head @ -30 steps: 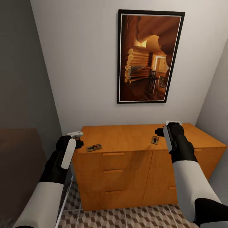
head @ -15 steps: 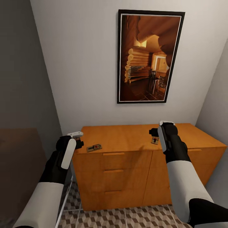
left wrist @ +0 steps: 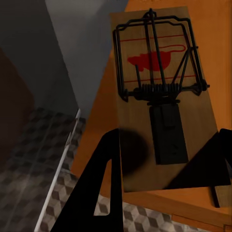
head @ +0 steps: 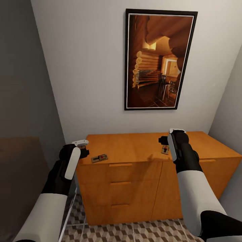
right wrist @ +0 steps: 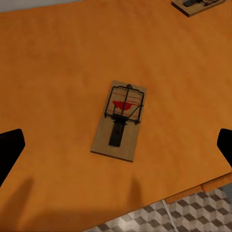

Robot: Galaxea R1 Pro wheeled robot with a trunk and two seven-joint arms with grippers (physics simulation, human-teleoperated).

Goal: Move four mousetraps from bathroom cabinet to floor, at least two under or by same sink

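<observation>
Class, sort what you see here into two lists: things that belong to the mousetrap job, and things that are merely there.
Belong to the job:
- left mousetrap
- right mousetrap
- cabinet they lie on
- bathroom floor
- left gripper, closed on another mousetrap; right gripper, open

Merely there:
- framed picture
- white wall

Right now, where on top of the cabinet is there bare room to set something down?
The cabinet top is bare between the left mousetrap and the right mousetrap, and back toward the wall. The front left corner is crowded by a trap and a gripper.
</observation>
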